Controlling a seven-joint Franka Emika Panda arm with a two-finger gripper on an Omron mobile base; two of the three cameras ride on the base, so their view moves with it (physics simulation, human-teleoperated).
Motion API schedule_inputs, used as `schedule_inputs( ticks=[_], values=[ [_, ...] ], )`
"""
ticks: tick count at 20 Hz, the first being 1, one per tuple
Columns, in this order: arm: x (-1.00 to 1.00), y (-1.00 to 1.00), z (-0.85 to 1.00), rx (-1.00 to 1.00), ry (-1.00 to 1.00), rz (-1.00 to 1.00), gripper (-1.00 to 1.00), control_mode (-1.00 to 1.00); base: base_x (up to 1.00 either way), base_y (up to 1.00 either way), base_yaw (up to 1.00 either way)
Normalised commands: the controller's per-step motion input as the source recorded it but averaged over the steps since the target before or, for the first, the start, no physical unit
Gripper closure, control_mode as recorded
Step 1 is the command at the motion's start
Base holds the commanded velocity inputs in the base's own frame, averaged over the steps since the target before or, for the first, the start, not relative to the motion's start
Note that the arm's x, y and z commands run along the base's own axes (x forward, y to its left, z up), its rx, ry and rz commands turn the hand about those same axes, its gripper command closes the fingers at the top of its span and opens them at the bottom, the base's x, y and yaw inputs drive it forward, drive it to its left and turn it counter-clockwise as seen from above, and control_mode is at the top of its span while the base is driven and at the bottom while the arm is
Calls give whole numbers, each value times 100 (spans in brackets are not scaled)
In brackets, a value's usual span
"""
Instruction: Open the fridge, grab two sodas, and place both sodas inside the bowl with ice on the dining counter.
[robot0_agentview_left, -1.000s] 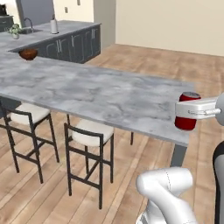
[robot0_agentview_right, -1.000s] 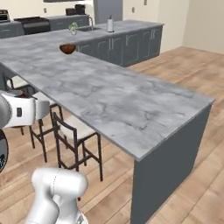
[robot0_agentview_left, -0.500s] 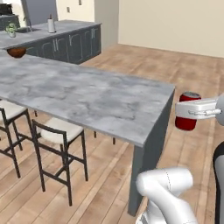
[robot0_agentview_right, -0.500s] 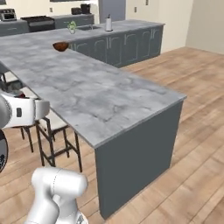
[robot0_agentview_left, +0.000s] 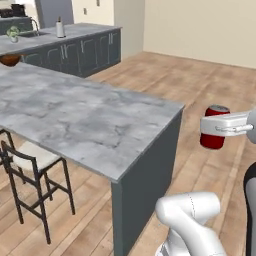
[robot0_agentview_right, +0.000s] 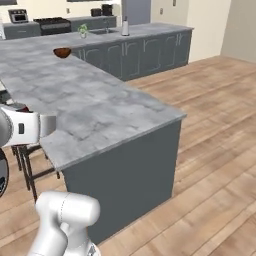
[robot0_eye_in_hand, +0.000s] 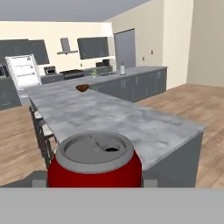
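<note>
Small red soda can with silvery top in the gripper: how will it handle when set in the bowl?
The small red soda can with silvery top looks rigid and smooth-sided, so probably slippery. It is round, so it will likely roll if laid sideways. In the shallow reddish-brown wooden bowl, it may tip rather than stand.

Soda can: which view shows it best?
The hand view: the can sits close up, its silvery top and opening plain. The left base view shows its side, clamped in the gripper. The right base view gives a red sliver.

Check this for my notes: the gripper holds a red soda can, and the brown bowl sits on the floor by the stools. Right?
Partly. The gripper does hold the red soda can, but the brown bowl sits on the dining counter, at its far end, as the right base view shows.
</note>
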Motion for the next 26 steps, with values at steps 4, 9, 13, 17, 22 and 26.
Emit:
schedule_inputs(
  ticks=[4,9,13,17,22,26],
  values=[
    [0,0,0,0,0,0,100,100,38,-91,24],
    [0,0,0,0,0,0,100,100,40,-89,25],
    [0,0,0,0,0,0,100,100,43,-85,26],
    [0,0,0,0,0,0,100,100,44,-84,26],
    [0,0,0,0,0,0,100,100,47,-83,26],
    [0,0,0,0,0,0,100,100,47,-83,26]
  ],
)
